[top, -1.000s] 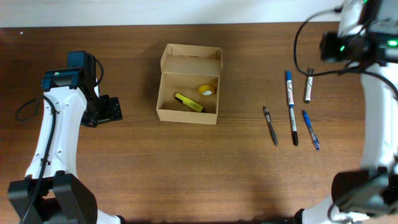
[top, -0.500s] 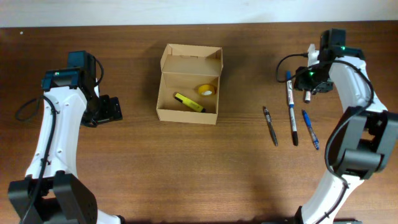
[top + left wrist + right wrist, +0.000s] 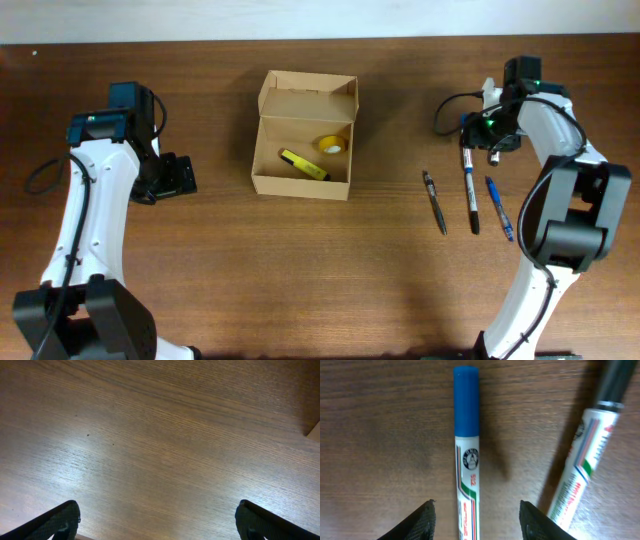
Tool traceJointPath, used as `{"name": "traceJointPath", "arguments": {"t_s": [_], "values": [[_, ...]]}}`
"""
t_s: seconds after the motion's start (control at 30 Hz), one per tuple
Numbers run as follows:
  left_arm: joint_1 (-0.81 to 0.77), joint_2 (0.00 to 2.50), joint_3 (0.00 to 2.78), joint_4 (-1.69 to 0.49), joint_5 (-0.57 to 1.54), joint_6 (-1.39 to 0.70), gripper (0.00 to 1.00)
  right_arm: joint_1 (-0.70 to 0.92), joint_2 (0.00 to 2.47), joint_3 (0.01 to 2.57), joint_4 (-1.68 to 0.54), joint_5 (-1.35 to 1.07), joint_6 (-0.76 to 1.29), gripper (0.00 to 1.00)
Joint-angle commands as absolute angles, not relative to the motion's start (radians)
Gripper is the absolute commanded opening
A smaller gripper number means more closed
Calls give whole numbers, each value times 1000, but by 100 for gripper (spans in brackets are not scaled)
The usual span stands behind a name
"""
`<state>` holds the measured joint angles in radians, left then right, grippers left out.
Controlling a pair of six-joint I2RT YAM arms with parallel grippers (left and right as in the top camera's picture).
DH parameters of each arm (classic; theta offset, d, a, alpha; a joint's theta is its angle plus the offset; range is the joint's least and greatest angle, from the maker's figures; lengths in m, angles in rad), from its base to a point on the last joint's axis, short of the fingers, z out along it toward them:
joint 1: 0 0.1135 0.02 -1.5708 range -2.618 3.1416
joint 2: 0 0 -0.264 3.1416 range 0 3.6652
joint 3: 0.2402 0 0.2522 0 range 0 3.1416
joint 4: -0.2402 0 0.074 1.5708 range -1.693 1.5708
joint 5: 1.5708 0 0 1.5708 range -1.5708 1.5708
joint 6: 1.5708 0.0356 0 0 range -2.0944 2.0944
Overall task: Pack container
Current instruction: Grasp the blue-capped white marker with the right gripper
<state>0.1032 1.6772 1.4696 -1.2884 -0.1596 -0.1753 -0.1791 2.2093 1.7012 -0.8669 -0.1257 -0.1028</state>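
Right end effector: half-wide, astride the marker, not gripping.
Left end effector: wide, empty.
Next: I'd centre on the barrel, then close.

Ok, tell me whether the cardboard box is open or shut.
Open: the cardboard box has its flap lid folded back, showing a yellow marker and yellow tape roll inside.

container: centre | highlighter, tape roll: inside it | pens: right of container

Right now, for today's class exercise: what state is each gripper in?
Left gripper: open, holding nothing.
Right gripper: open, straddling the blue-capped marker, not gripping it.
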Motion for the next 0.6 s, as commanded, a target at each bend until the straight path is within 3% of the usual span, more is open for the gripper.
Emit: {"name": "traceJointPath", "arguments": {"t_s": [0.0, 0.27, 0.5, 0.57], "values": [[107, 1670, 1464, -1287, -153, -163, 100, -157, 2259, 1705, -862, -127, -114, 54], [107, 1670, 1464, -1287, -153, -162, 100, -117, 2286, 1704, -860, -6, -88, 46], [107, 1670, 1464, -1287, -153, -162, 100, -112, 2286, 1704, -882, 31, -43, 6], [107, 1670, 1464, -1287, -153, -162, 100, -111, 2286, 1705, -889, 30, -43, 4]]}}
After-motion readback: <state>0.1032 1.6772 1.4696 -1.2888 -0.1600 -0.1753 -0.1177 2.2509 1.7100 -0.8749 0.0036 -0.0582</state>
